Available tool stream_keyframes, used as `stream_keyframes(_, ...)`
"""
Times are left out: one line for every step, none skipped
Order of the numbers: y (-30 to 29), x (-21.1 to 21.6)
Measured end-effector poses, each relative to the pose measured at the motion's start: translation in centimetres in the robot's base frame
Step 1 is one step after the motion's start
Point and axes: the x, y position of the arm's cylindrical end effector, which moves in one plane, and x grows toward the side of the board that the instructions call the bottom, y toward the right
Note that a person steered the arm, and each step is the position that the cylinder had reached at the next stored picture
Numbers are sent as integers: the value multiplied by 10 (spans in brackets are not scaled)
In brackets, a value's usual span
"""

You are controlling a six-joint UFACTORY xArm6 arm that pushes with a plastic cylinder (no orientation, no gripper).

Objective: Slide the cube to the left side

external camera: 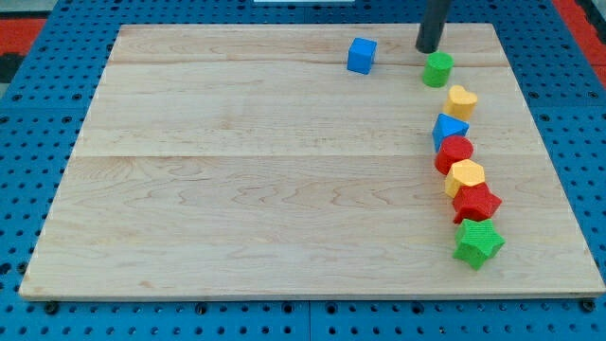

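Observation:
A blue cube (361, 56) sits near the top of the wooden board (237, 189), a little right of centre. My tip (428, 50) is a dark rod coming down from the view's top. It stands to the right of the cube with a clear gap between them, and just above and left of a green cylinder (437, 69).
A column of blocks runs down the board's right side: a yellow heart-like block (462, 100), a blue triangular block (449, 128), a red block (455, 152), a yellow hexagonal block (465, 176), a red star (475, 202) and a green star (478, 242). Blue pegboard surrounds the board.

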Motion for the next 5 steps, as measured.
stream_keyframes(-39,5)
stream_keyframes(-29,5)
stream_keyframes(-69,12)
stream_keyframes(-135,1)
stream_keyframes(-152,13)
